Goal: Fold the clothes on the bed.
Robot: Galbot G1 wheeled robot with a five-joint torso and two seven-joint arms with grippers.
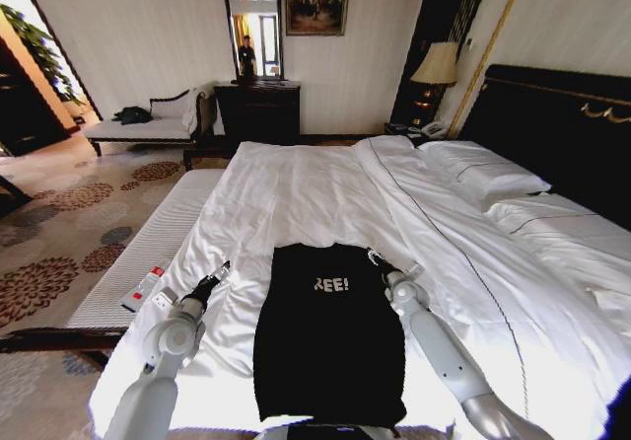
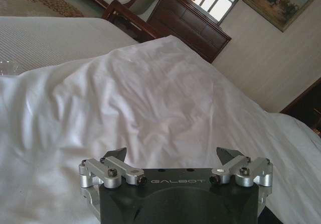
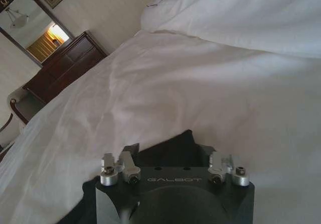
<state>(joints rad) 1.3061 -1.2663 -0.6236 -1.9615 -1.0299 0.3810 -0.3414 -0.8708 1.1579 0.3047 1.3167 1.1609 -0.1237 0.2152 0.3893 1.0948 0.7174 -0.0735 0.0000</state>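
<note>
One black T-shirt (image 1: 330,336) is laid flat on the white duvet (image 1: 296,198) of the bed (image 1: 552,292), near its foot, with white lettering across the chest; its sleeves appear to be folded in, so that a long rectangle is formed. The shirt is flanked by two grippers. The left gripper (image 1: 221,269) is held over bare duvet just beside the shirt's upper left corner, apart from the cloth; in the left wrist view the left gripper (image 2: 172,156) is seen with its fingers spread wide and nothing between them. The right gripper (image 1: 376,258) is placed at the shirt's upper right corner. In the right wrist view a peak of the black T-shirt (image 3: 173,146) is seen rising between the fingers of the right gripper (image 3: 168,156), which stand apart on either side of it; whether the cloth is actually gripped cannot be told.

Two white pillows (image 1: 483,174) are laid side by side along the dark wooden headboard (image 1: 562,129). A white-cushioned bench (image 1: 148,257) is set along the bed's left side, and one small white-and-red object (image 1: 144,288) is laid on it. Behind the bed, one dark dresser (image 1: 258,111) with a mirror (image 1: 251,31) above it, one framed painting (image 1: 316,1), one lamp (image 1: 435,65) and one chaise (image 1: 148,124) bearing a dark heap of cloth (image 1: 131,115) are seen. The floor is covered by a patterned carpet (image 1: 69,233).
</note>
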